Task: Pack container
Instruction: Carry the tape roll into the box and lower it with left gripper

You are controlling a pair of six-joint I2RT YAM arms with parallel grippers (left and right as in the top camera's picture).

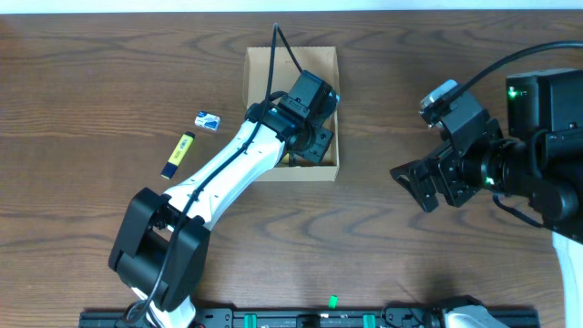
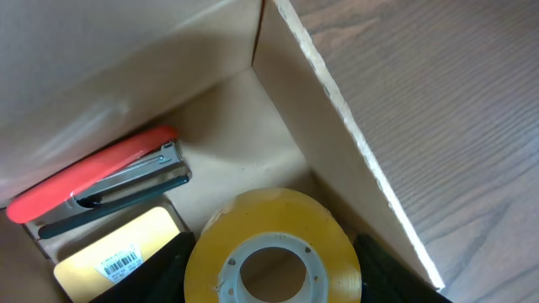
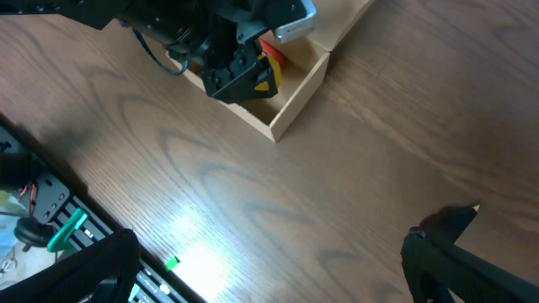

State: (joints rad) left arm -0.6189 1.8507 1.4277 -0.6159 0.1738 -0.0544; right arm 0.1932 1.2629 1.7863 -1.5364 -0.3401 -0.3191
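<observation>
The tan cardboard container (image 1: 271, 73) lies open at the table's middle back; it also shows in the right wrist view (image 3: 296, 94). My left gripper (image 1: 311, 148) is above it, shut on a yellow tape roll (image 2: 274, 220) near the container's wall (image 2: 337, 135). In the left wrist view its dark fingers (image 2: 274, 282) flank the roll. A red stapler (image 2: 97, 181) and a little yellow box with a barcode (image 2: 114, 251) lie in the container. My right gripper (image 1: 426, 188) is open and empty above bare table, right of the container, and shows in its wrist view (image 3: 278, 269).
A small white and blue item (image 1: 209, 119) and a yellow and black pen-like item (image 1: 178, 154) lie on the table left of the container. A black rail with green clips (image 1: 332, 317) runs along the front edge.
</observation>
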